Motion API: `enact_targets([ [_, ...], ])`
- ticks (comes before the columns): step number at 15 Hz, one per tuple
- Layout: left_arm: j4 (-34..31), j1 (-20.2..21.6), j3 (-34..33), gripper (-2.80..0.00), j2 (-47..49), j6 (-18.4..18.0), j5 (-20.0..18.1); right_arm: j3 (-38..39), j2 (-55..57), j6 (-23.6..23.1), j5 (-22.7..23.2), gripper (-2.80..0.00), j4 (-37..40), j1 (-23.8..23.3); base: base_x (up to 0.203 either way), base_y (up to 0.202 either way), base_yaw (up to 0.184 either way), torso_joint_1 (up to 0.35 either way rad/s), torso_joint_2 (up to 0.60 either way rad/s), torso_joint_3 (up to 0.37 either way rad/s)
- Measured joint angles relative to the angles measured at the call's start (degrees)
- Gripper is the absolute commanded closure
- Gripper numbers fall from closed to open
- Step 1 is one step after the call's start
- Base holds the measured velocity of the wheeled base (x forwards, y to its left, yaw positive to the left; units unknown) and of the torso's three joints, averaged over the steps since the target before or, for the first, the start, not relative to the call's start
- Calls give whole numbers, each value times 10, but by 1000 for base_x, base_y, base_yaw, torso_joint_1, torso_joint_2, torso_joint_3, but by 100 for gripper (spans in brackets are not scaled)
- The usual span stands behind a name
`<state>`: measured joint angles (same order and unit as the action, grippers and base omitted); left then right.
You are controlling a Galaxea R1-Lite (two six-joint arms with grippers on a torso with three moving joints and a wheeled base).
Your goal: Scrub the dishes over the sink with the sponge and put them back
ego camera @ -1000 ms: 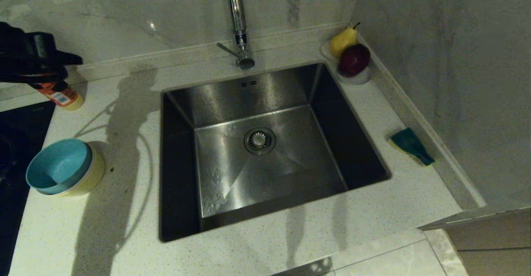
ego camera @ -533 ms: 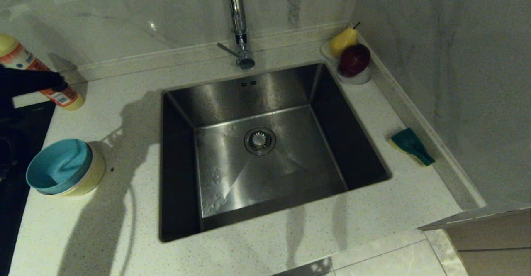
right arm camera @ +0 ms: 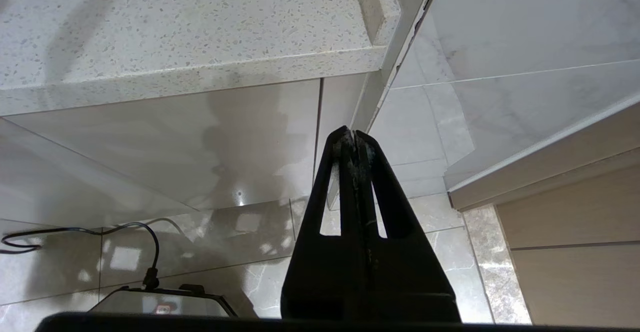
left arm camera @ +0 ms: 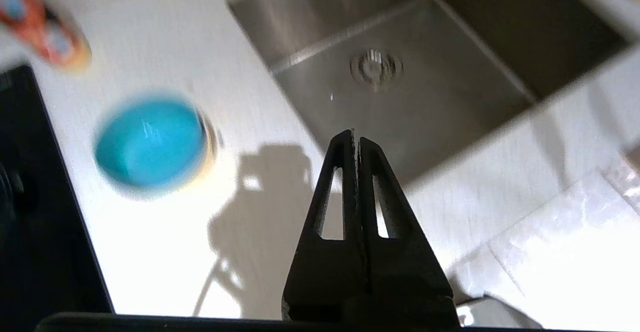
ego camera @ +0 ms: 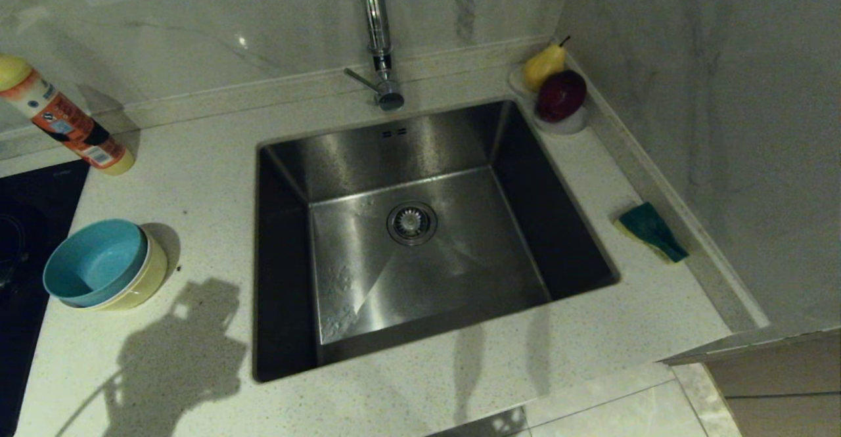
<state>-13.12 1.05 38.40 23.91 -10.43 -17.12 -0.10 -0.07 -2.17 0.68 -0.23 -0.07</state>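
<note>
Head view gives the sink (ego camera: 420, 240) bare, teal bowl (ego camera: 95, 263) nested in yellow bowl (ego camera: 148, 279) at its left on the desk (ego camera: 197, 181), sponge (ego camera: 650, 230) by the right wall. Left gripper (left arm camera: 356, 140) hangs above the desk's front edge, fingers closed on nothing. Right gripper (right arm camera: 354, 140) sits above the desk edge, fingers closed too.

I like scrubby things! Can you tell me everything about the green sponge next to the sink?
The small rectangular sponge has a dark green scouring face on top and a strip of yellow foam showing along its lower edge. It lies flat on the speckled white stone counter, right of the square steel sink, angled beside the raised edge by the wall. Only the counter touches it.
</note>
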Motion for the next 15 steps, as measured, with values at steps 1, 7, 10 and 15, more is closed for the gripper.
enact_targets([
  [1,-1,-1,-45,0,-43,0,6,0,0,0,0,0,0,0,0,0,0,0,0,0],
  [7,76,-8,-321,0,-212,19,113,0,0,0,0,0,0,0,0,0,0,0,0,0],
  [10,192,-9,-376,0,-234,56,164,0,0,0,0,0,0,0,0,0,0,0,0,0],
  [15,198,-9,-384,0,-241,69,168,0,0,0,0,0,0,0,0,0,0,0,0,0],
])
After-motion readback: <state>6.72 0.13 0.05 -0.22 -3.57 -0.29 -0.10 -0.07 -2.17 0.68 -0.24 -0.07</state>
